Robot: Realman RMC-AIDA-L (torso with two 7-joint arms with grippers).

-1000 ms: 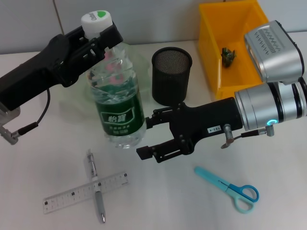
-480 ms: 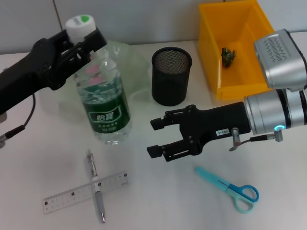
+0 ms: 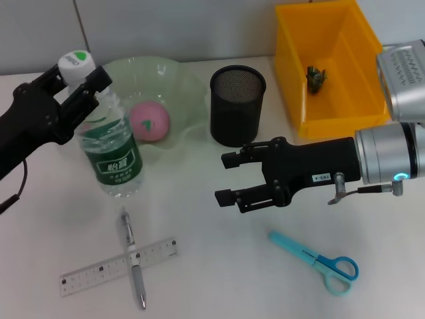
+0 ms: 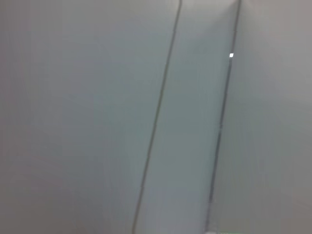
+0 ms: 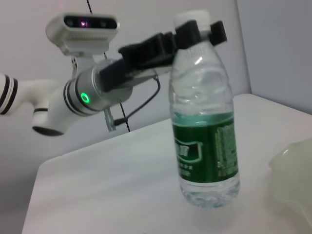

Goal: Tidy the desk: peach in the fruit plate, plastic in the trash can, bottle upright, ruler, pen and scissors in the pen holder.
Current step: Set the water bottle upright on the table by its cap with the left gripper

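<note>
A clear water bottle [image 3: 111,154] with a green label is held above the table, left of the green fruit plate [image 3: 182,83]. My left gripper [image 3: 88,81] is shut on its neck just under the white cap; the right wrist view shows the same grip [image 5: 195,35] on the bottle [image 5: 207,141]. A pink peach [image 3: 149,121] lies in the plate. My right gripper [image 3: 226,178] is open and empty, in front of the black mesh pen holder [image 3: 237,106]. The ruler [image 3: 99,269] and pen [image 3: 133,256] lie crossed at the front left. Blue scissors [image 3: 319,261] lie at the front right.
A yellow bin [image 3: 295,80] at the back right holds a small dark green scrap [image 3: 315,76]. The wall runs along the table's far edge. The left wrist view shows only the grey wall. The plate's rim [image 5: 295,168] shows beside the bottle.
My left gripper has carried the bottle to the left and away from the plate, uncovering the peach. My right gripper has drawn back a little to the right, still open.
</note>
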